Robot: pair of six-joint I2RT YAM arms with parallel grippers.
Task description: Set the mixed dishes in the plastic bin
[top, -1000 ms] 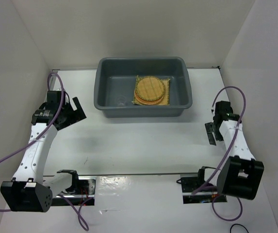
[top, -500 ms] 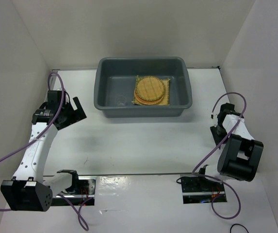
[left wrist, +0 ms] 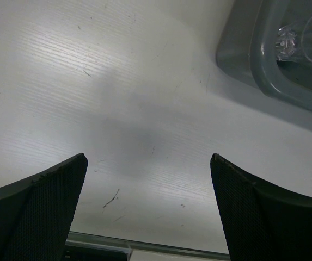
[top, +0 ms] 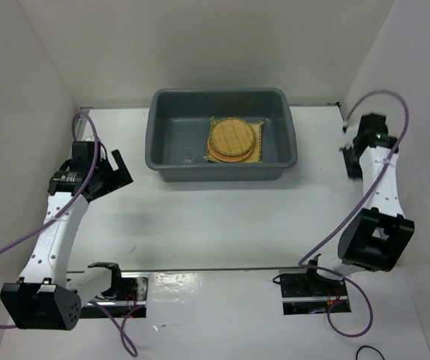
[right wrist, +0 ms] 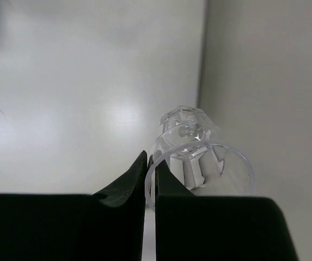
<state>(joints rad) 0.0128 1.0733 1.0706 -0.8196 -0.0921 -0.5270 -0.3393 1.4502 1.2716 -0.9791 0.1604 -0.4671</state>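
The dark grey plastic bin [top: 154, 142] stands at the back centre. Inside it the square yellow mat [top: 258, 153] lies under a round tan woven disc [top: 233, 138], with a clear glass cup [top: 187, 156] to their left. That cup [left wrist: 286, 39] also shows in the left wrist view, inside the bin's corner [left wrist: 264, 70]. My right gripper [right wrist: 150, 161] is shut on the rim of another clear glass cup [right wrist: 199, 155], which is held tilted above the table by the right wall. In the top view this gripper [top: 350, 159] is right of the bin. My left gripper [left wrist: 148, 159] [top: 117, 172] hangs open over bare table, left of the bin.
White walls close the table on the left, back and right; the right wall [right wrist: 264, 81] is right beside the held cup. Purple cables loop over both arms [top: 383, 97]. A metal rail [top: 215, 268] crosses the near edge between the arm bases.
My right arm has swung from the near right out to the far right by the wall, and its jaws have gone from open to shut on the cup's rim. The left arm has not moved.
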